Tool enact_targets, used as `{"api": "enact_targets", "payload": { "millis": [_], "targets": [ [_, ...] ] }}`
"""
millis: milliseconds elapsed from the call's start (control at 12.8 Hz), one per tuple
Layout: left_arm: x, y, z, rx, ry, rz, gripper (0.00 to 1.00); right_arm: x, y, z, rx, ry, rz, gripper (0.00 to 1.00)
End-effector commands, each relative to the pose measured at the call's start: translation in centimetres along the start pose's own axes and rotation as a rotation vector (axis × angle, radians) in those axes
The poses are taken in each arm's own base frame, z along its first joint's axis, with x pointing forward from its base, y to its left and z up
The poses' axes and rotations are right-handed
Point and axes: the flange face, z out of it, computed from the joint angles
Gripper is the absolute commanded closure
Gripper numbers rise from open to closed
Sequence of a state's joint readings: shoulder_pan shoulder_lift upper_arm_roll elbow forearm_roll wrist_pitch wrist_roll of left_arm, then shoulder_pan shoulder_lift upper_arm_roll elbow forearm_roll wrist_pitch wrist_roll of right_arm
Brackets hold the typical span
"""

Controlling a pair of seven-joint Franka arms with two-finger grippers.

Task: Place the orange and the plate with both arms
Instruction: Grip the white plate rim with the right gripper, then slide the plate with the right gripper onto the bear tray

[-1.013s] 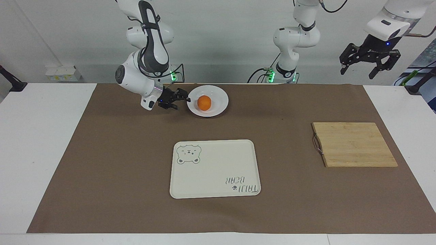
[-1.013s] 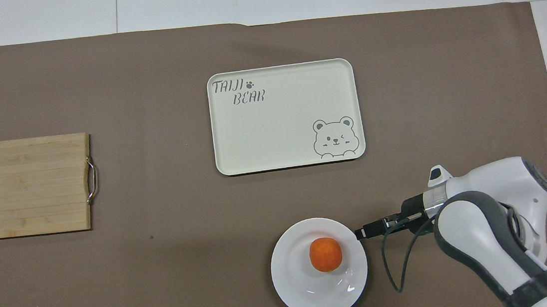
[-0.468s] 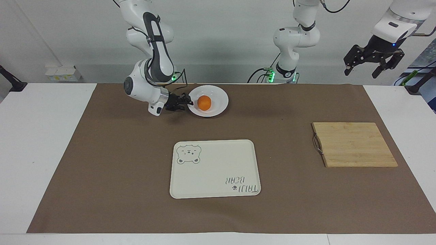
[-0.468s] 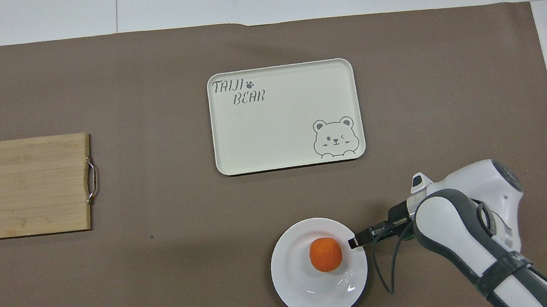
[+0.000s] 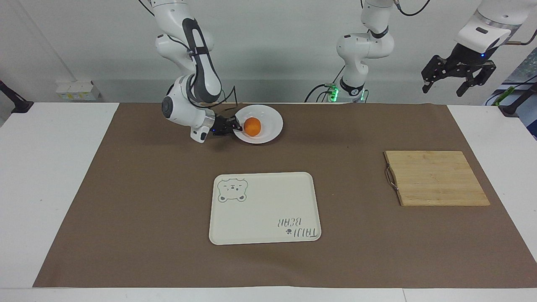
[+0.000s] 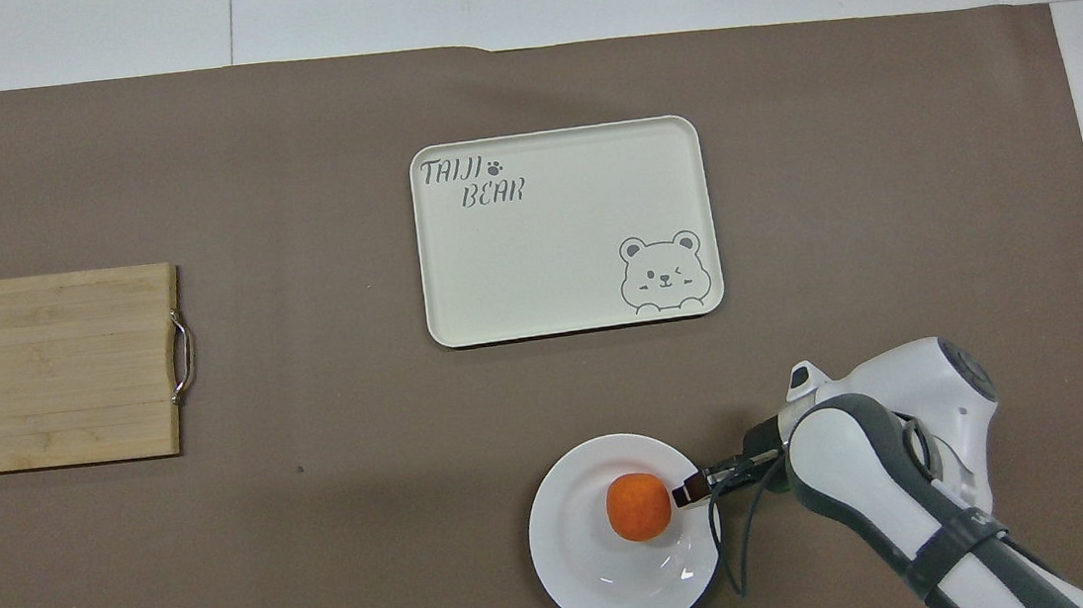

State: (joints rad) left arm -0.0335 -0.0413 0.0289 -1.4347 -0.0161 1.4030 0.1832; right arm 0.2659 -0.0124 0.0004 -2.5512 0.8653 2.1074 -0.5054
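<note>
I see the worktop with brown mat, tray mid-mat and cutting board toward the left arm's end, both well clear. My right end effector has slid in from beside the plate onto its rim, fingers narrowing; I can't tell if they pinch it yet. Plate nudged slightly, grasp likely starting. Orange sits on the plate, touching-close to the fingertips. Left end effector waits raised, spread.
</note>
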Motion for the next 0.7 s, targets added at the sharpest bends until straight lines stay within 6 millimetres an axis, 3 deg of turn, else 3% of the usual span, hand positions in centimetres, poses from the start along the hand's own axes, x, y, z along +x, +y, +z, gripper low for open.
{"api": "enact_targets", "payload": {
  "millis": [0, 390, 623],
  "targets": [
    [-0.9, -0.3, -0.2, 0.000, -0.003, -0.021, 0.00, -0.7, 0.1, 1.0, 0.013, 0.011, -0.010, 1.00],
    [-0.8, -0.3, -0.1, 0.000, -0.005, -0.019, 0.00, -0.5, 0.6, 0.6, 0.028, 0.007, -0.040, 1.00],
    [-0.8, -0.2, -0.2, 0.000, -0.003, -0.018, 0.00, -0.6, 1.8, -0.6, 0.077, 0.015, -0.110, 1.00]
  ]
}}
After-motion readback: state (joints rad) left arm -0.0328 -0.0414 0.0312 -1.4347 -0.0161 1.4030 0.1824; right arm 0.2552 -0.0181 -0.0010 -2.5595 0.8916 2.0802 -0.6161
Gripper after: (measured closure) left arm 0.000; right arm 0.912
